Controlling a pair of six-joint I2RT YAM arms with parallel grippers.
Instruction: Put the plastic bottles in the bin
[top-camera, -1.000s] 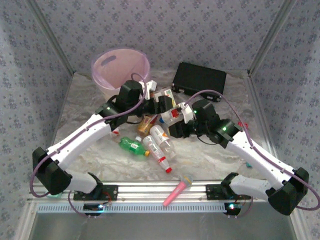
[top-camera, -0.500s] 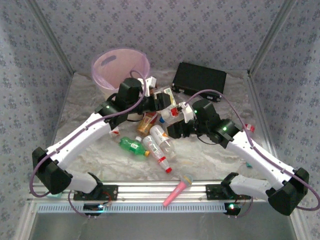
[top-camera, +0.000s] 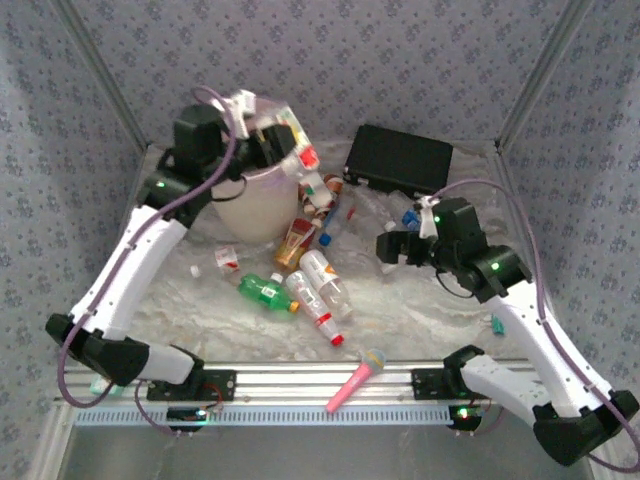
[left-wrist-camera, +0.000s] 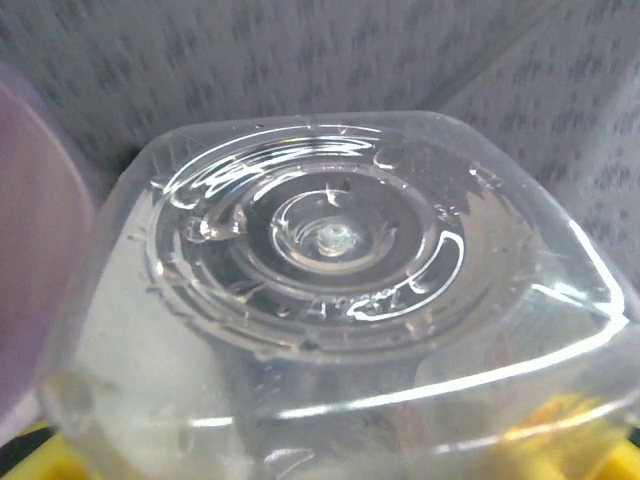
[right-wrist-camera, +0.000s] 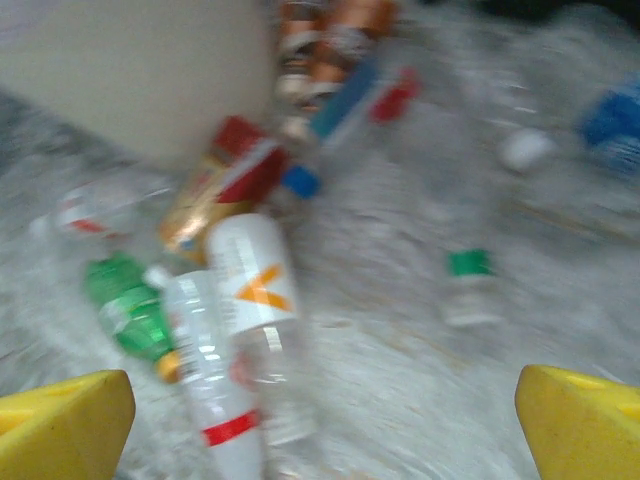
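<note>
Now L gripper (top-camera: 275, 140) is pinching clear plastic bottle (left-wrist-camera: 335, 240) above round pale-pink translucent bin (top-camera: 250, 208) for dropping; R gripper (top-camera: 390, 246) is gaping wide, empty.

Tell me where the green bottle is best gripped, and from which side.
Grip the green bottle across its body, nearer the base, coming straight down from above. It lies flat on the table, and its capped end sits close to a clear bottle, so the base half probably has more room around it.
</note>
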